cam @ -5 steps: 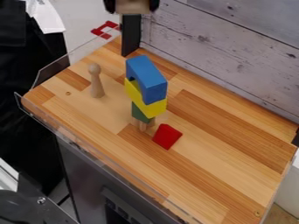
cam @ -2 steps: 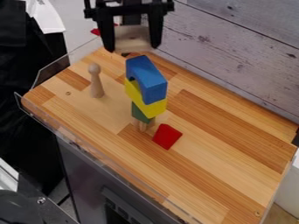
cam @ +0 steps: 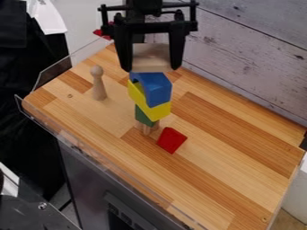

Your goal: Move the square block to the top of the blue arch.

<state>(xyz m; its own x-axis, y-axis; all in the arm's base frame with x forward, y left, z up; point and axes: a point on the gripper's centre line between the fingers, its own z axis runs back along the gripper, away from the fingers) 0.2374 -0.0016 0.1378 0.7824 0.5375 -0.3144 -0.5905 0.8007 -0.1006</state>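
Observation:
Near the top of the camera view hangs the black gripper [cam: 151,67], shut on a pale wooden square block [cam: 151,57] that fills the space between its two fingers. Just below the block in the view is the blue arch [cam: 157,91], its far part hidden behind the block and gripper. Whether block and arch touch, I cannot tell. The arch rests on a yellow block [cam: 144,99], which stands on a green block [cam: 145,117] with a wooden piece [cam: 147,129] at the base.
A red block [cam: 172,140] lies right in front of the tower. To the tower's left stands a wooden peg figure [cam: 99,83]. A clear low guard runs along the wooden table's [cam: 240,179] left edge, and a plank wall [cam: 252,58] rises behind.
The gripper has come down and toward the tower from the top edge, carrying the wooden block over the far part of the arch. The tower, red block and peg figure have stayed put.

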